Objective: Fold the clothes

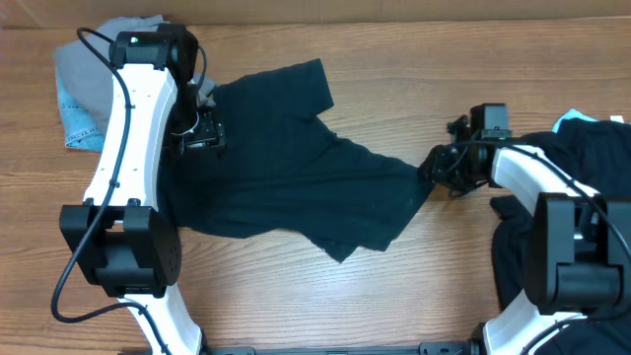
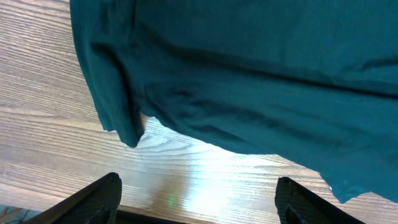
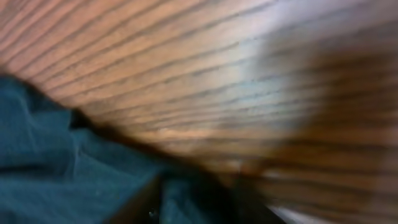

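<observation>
A dark teal shirt [image 1: 296, 168] lies spread and rumpled across the middle of the wooden table [image 1: 414, 59]. My left gripper [image 1: 202, 138] hovers at the shirt's left edge. In the left wrist view its fingers [image 2: 196, 186] are wide open and empty over bare wood, with the shirt's hem [image 2: 249, 74] just beyond them. My right gripper [image 1: 434, 168] is at the shirt's right corner. The right wrist view is blurred, but its fingers [image 3: 199, 199] are still closing with teal cloth [image 3: 62, 168] between them.
A grey and light blue garment [image 1: 84, 94] lies at the far left corner behind the left arm. A pile of dark clothes [image 1: 601, 168] with a light blue piece [image 1: 577, 120] lies at the right edge under the right arm.
</observation>
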`<action>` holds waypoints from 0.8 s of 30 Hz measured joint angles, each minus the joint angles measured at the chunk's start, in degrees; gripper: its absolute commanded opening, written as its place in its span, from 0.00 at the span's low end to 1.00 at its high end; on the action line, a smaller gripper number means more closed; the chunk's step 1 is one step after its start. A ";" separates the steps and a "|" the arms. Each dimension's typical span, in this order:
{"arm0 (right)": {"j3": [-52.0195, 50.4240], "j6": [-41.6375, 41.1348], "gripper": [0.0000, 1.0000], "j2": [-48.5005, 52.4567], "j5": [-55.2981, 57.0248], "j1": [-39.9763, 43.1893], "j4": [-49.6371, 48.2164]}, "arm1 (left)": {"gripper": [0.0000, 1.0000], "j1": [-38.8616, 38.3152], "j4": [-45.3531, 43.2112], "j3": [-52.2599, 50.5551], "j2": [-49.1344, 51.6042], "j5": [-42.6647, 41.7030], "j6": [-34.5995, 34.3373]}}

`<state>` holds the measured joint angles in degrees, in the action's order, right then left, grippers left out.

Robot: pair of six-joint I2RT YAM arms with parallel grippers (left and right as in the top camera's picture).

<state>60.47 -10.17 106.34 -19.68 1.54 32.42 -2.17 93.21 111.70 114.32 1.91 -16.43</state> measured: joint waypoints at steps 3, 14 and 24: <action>-0.50 -0.07 0.04 0.00 0.02 -1.20 1.18 | 0.81 0.00 0.02 0.00 0.00 -0.02 0.11; 14.93 -0.63 0.04 0.02 7.50 2.38 11.50 | 0.83 0.00 0.02 0.00 0.00 0.00 0.15; 42.84 -1.77 1.00 -1.70 17.03 11.78 18.88 | 0.85 0.00 -1.55 0.00 0.00 -0.02 0.15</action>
<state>103.31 -11.94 104.64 -2.66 13.32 51.31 -2.17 91.66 111.70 114.32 1.89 -16.27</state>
